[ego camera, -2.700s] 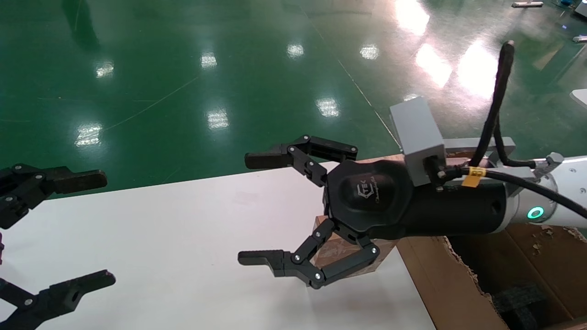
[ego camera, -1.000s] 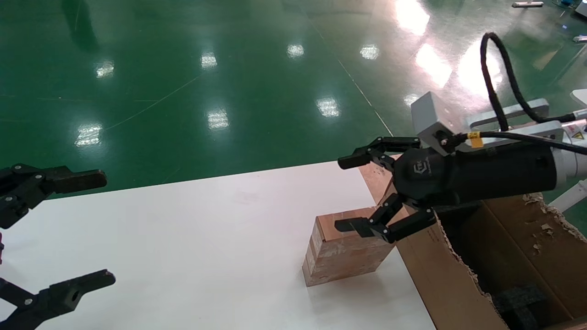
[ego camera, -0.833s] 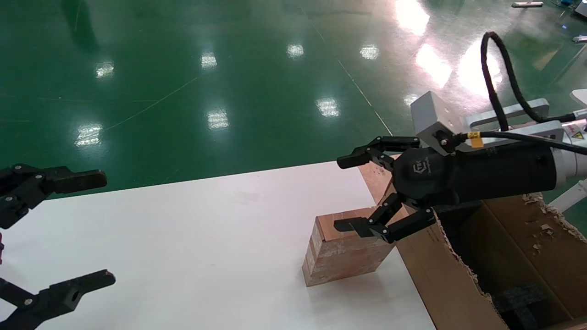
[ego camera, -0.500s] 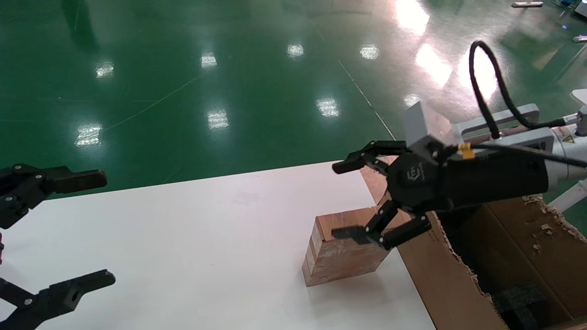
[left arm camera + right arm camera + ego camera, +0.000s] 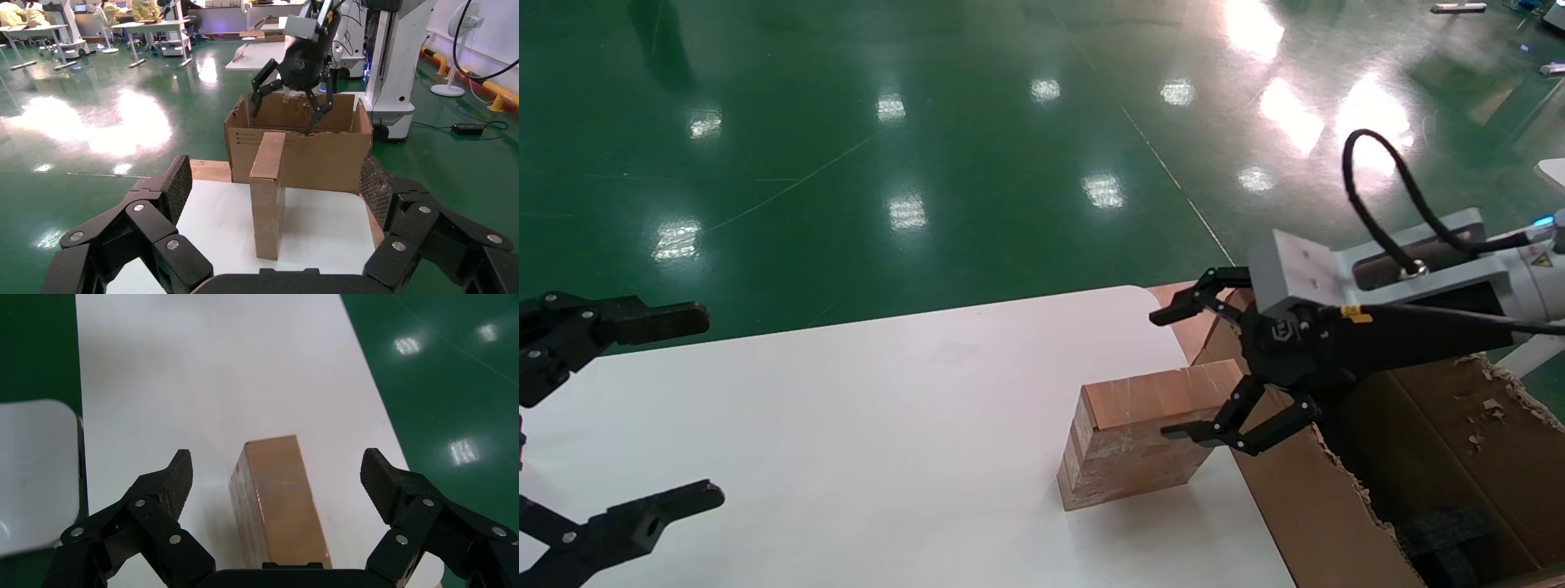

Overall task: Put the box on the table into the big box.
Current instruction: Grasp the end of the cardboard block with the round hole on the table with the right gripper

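Note:
The box (image 5: 1140,433) stands on a narrow side near the right end of the white table (image 5: 887,408), beside the big box (image 5: 1312,506). It stands free, touched by neither gripper. My right gripper (image 5: 1169,371) hovers open over the box's right end and the big box's torn wall, one finger on each side of the box's width. In the right wrist view the box (image 5: 284,502) lies below and between the open fingers of the right gripper (image 5: 276,471). My left gripper (image 5: 703,404) waits open at the table's left end, facing the box (image 5: 267,190).
Black foam (image 5: 1446,531) lies deep in the big box. A brown wooden board (image 5: 1173,294) shows under the big box at the table's far right corner. Green floor lies past the table's far edge. A white rounded plate (image 5: 37,471) sits off the table's side.
My right gripper, which earlier covered the box from above, has pulled back toward the big box, then sunk and tilted down behind the box's right end. The box and left gripper stayed put.

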